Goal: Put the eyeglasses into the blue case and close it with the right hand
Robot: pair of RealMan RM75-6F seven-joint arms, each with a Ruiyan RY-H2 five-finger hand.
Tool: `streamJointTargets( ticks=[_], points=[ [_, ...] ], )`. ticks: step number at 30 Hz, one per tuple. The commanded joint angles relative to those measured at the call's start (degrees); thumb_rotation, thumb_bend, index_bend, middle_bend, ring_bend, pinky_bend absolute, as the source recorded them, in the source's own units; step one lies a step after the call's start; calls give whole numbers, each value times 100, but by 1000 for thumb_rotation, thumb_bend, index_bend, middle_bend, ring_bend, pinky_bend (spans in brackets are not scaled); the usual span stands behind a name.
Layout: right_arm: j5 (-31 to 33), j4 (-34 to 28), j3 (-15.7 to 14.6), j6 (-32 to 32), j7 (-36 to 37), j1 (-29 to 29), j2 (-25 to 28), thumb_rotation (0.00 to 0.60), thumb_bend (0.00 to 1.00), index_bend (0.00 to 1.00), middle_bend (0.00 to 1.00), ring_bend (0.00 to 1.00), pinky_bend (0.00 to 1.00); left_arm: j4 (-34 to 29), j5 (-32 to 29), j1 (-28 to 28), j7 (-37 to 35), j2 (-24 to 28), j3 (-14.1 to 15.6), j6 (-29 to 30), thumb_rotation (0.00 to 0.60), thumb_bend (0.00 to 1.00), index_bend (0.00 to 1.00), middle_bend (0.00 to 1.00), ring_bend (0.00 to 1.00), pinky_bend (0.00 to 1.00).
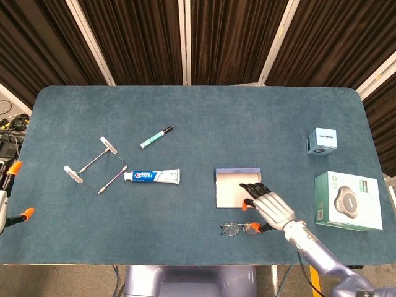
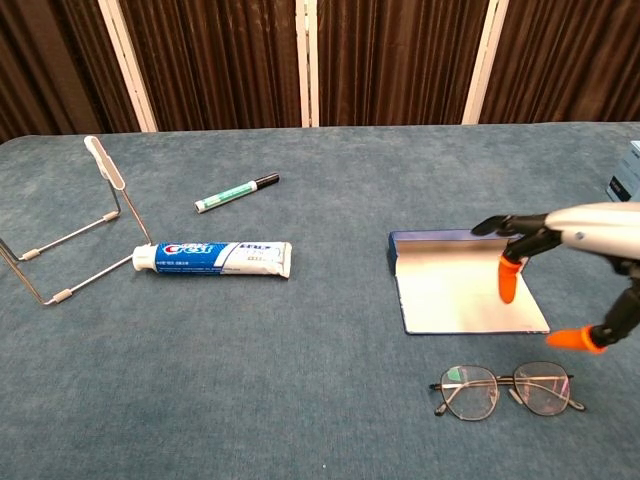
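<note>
The eyeglasses (image 1: 241,229) (image 2: 507,390) lie lenses-flat on the blue cloth near the table's front edge. Just behind them the blue case (image 1: 238,187) (image 2: 462,284) lies open, its pale lid flap spread toward me. My right hand (image 1: 267,206) (image 2: 570,258) hovers above the case's right front corner and the right lens, fingers spread, holding nothing. My left hand (image 1: 8,197) shows only at the left edge of the head view, its orange fingertips apart and empty.
A toothpaste tube (image 1: 152,176) (image 2: 214,257), a green marker (image 1: 156,137) (image 2: 236,192) and a wire stand (image 1: 94,166) (image 2: 68,236) lie on the left half. A small blue box (image 1: 322,141) and a green-and-white box (image 1: 348,201) sit at the right.
</note>
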Motion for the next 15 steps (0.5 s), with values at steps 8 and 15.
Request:
streamJointTargets(
  ticks=[8, 15],
  points=[
    [1131, 35, -100, -230, -1187, 339, -585, 600, 247, 456, 0, 0, 0, -8, 55, -51, 97, -41, 13, -65, 600, 0, 0, 0, 0, 0],
    [1466, 46, -240, -32, -1498, 350, -757, 600, 264, 466, 0, 0, 0, -36, 87, -76, 173, -66, 23, -93, 600, 0, 0, 0, 0, 0]
  ],
)
